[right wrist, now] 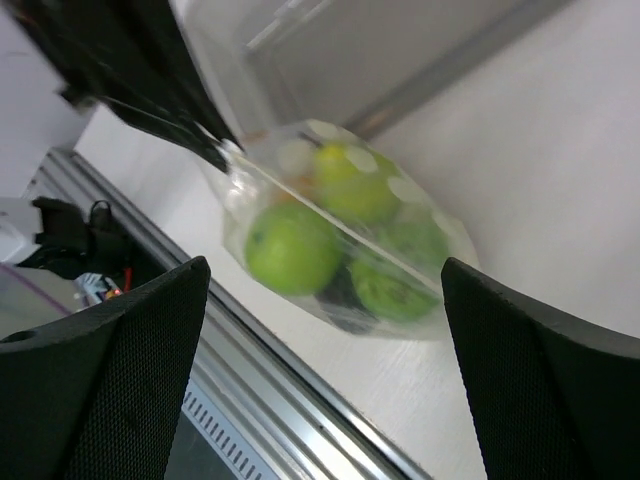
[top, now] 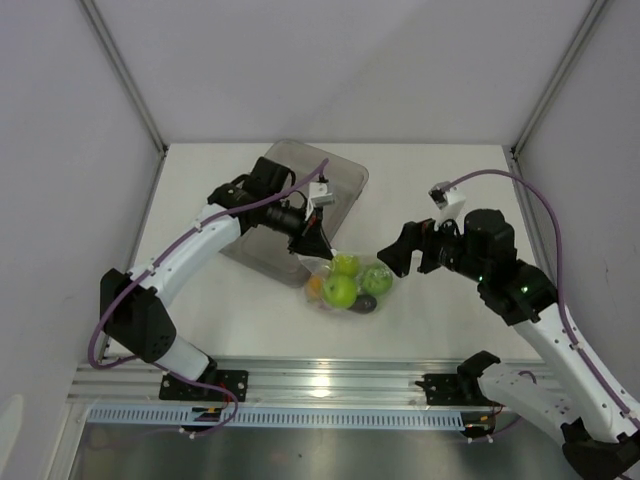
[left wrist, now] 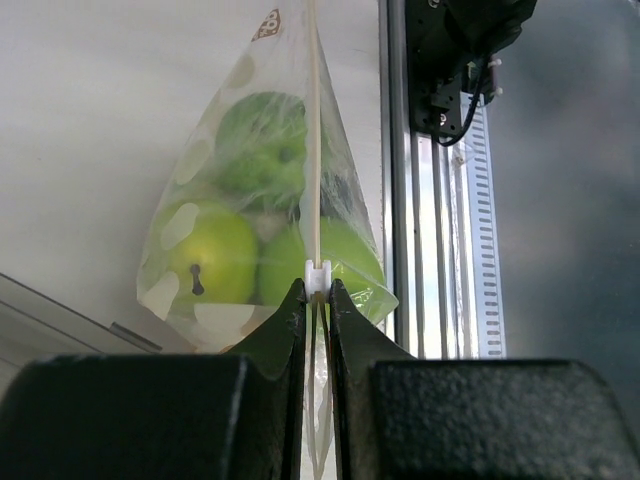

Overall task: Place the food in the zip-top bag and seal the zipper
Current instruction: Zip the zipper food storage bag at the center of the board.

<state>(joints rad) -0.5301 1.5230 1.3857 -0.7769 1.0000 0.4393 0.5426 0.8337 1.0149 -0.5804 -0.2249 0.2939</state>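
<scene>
The left jaws are clamped on the zipper (left wrist: 314, 150) of the bag (left wrist: 250, 70). The food (left wrist: 215, 260) is seen inside. The right jaws are spread wide, near the bag.

food (top: 341, 289) in bag (left wrist: 215, 130), tray (top: 300, 170) behind bag
</scene>
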